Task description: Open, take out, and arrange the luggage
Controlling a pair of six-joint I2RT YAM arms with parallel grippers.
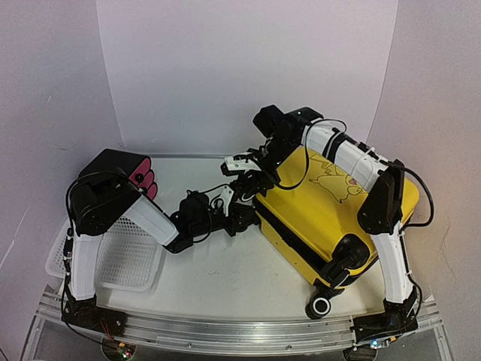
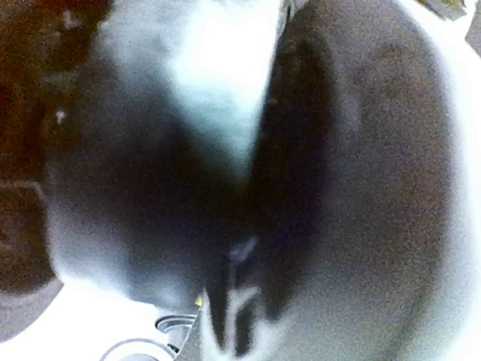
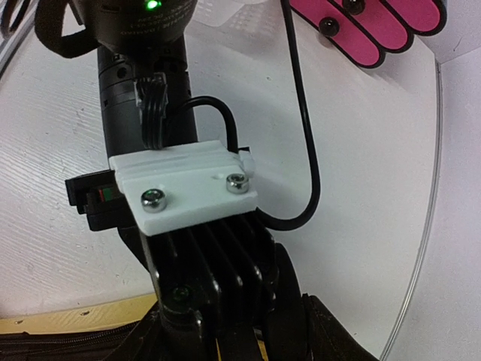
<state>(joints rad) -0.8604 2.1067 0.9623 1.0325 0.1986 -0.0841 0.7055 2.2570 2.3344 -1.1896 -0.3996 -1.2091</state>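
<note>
**Top external view:** the large yellow hard-shell suitcase (image 1: pixel 301 210) lies closed and skewed on the right half of the white table (image 1: pixel 225 274), with its wheels toward the near edge. I see the left gripper (image 1: pixel 242 216) reaching in from the left and touching the suitcase's far-left corner. The right gripper (image 1: pixel 255 171) arcs over the lid to the far-left corner. I cannot tell how far either pair of fingers is parted (both read as dark hardware against dark hardware). A white mesh plastic basket (image 1: pixel 113 259) sits at the left, with a black case with pink round ends (image 1: pixel 141 180) near its far end.

**Left wrist view:** only blurred dark and pale shapes show, so I cannot read the finger state.

**Right wrist view:** the left arm's wrist, carrying a white bracket (image 3: pixel 184 184), points down at the black zipper band (image 3: pixel 75 344) beside a yellow edge. Its fingertips are cut off at the frame's lower edge.
</note>
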